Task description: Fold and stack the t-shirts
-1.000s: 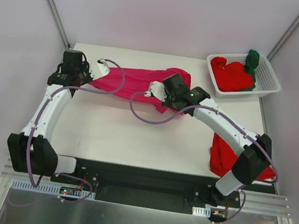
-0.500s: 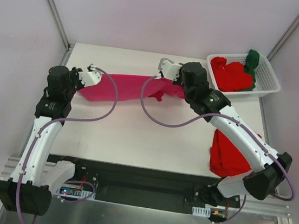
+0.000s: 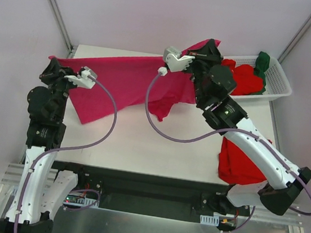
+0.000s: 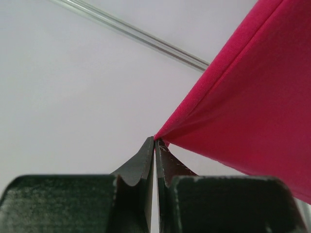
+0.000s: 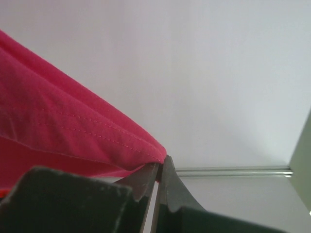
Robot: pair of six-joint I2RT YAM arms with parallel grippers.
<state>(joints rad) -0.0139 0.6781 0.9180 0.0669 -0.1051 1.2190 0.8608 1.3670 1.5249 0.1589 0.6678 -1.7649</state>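
Observation:
A magenta-pink t-shirt (image 3: 126, 79) hangs stretched in the air between my two grippers above the back of the table, its lower part drooping toward the tabletop. The left gripper (image 3: 54, 62) is shut on the shirt's left corner (image 4: 167, 132), fingertips pinched together (image 4: 155, 141). On the right corner of the cloth (image 5: 73, 131), the right gripper (image 3: 208, 46) is also shut (image 5: 162, 162). A bright red t-shirt (image 3: 241, 161) lies folded at the table's front right, partly under the right arm. More red t-shirts (image 3: 242, 77) and a dark green one (image 3: 262, 64) fill the basket.
A white slotted plastic basket (image 3: 279, 81) stands at the table's back right corner. Pale walls with metal corner rails close in the table (image 3: 141, 143) on three sides. Purple cables loop from both wrists.
Both arms have risen and moved apart, lifting the magenta-pink shirt off the table and spreading it wide. Both grips on the shirt have held.

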